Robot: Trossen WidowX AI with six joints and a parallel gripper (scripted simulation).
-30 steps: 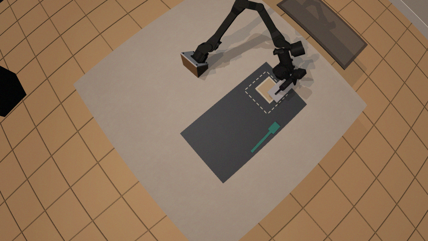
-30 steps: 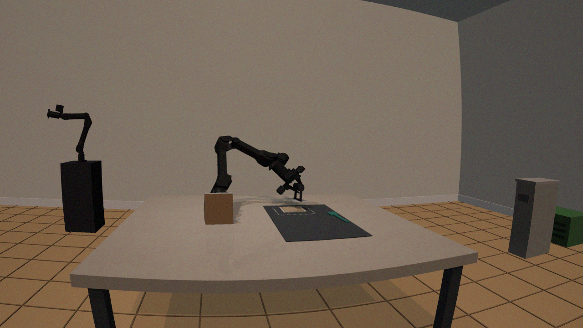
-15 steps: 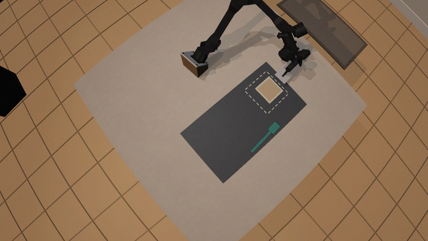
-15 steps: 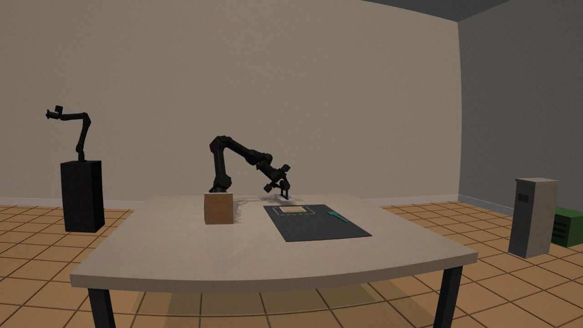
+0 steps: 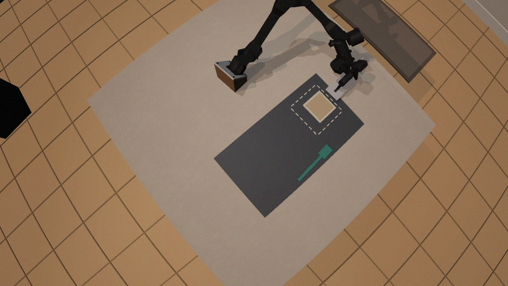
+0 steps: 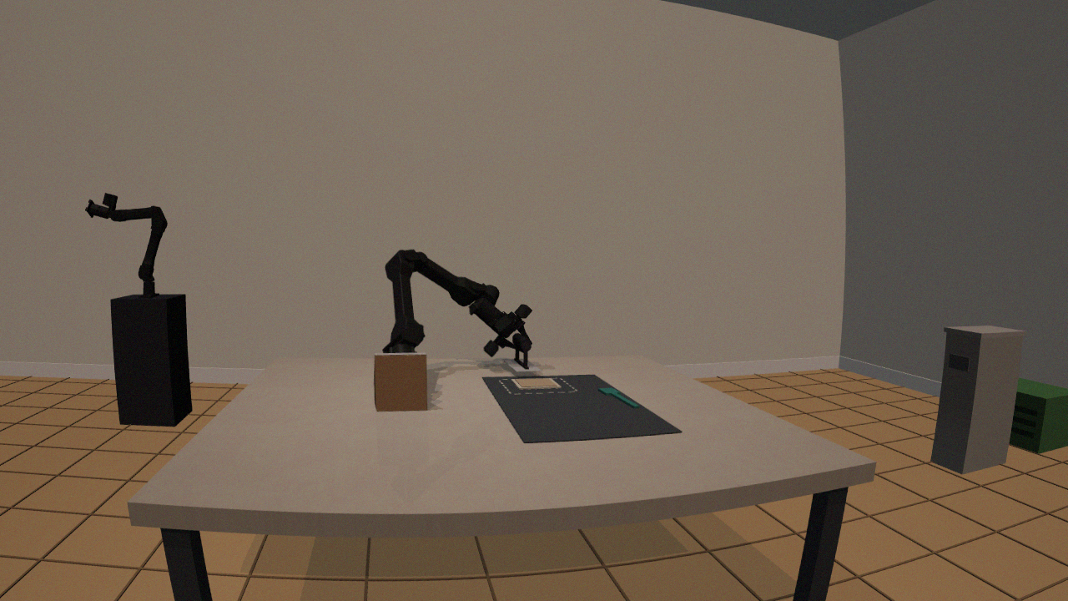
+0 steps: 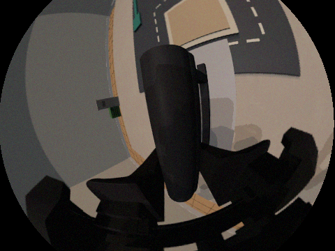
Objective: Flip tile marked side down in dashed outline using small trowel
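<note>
My gripper [image 5: 349, 74] [image 6: 521, 342] [image 7: 174, 144] is shut on the black handle of the trowel. The trowel's flat, light grey blade [image 5: 341, 94] [image 6: 531, 366] [image 7: 220, 70] is low, beyond the tile's side toward the mat's far end. Its front edge is close to the tile's edge; whether it touches or is under the tile I cannot tell. The tile [image 5: 319, 106] [image 6: 535, 383] [image 7: 199, 22] lies flat, its upper face tan with a cream border. It is inside the dashed outline [image 5: 291, 106] [image 7: 252, 40] on the dark mat [image 5: 255, 167] [image 6: 567, 421] [image 7: 279, 59].
A teal paddle-shaped tool [image 5: 325, 151] [image 6: 619, 396] [image 7: 137, 21] lies along the mat's edge. The arm's brown base block [image 5: 224, 78] [image 6: 400, 382] stands on the table [image 5: 159, 124] [image 6: 299, 463]. A dark translucent panel [image 5: 394, 42] is past the table's edge in the top view.
</note>
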